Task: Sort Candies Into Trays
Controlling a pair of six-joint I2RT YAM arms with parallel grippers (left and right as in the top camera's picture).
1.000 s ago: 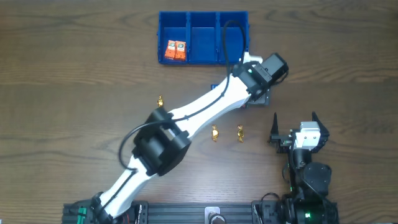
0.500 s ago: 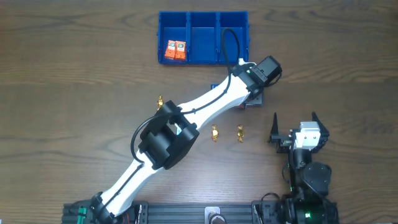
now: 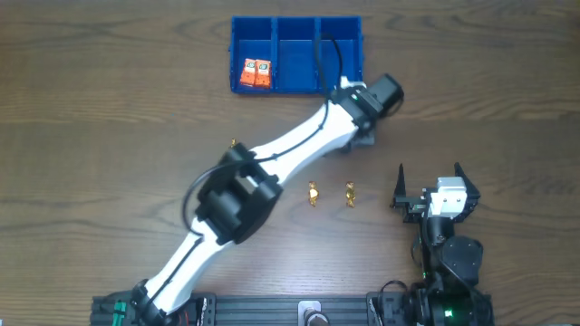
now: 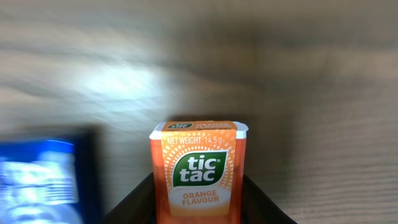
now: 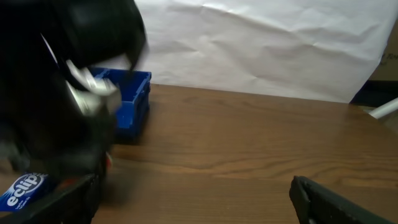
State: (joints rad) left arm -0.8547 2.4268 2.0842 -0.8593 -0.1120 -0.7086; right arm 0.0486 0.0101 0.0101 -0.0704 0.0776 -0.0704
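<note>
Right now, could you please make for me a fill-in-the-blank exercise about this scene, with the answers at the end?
1. The left pincer is shut on an ____ candy box.
2. The blue tray has ____ compartments.
3. In the top view, two boxes lie in the tray's ____ compartment.
4. The right pincer, near its own base, stands ____.
Missing words: orange; three; left; open.
</note>
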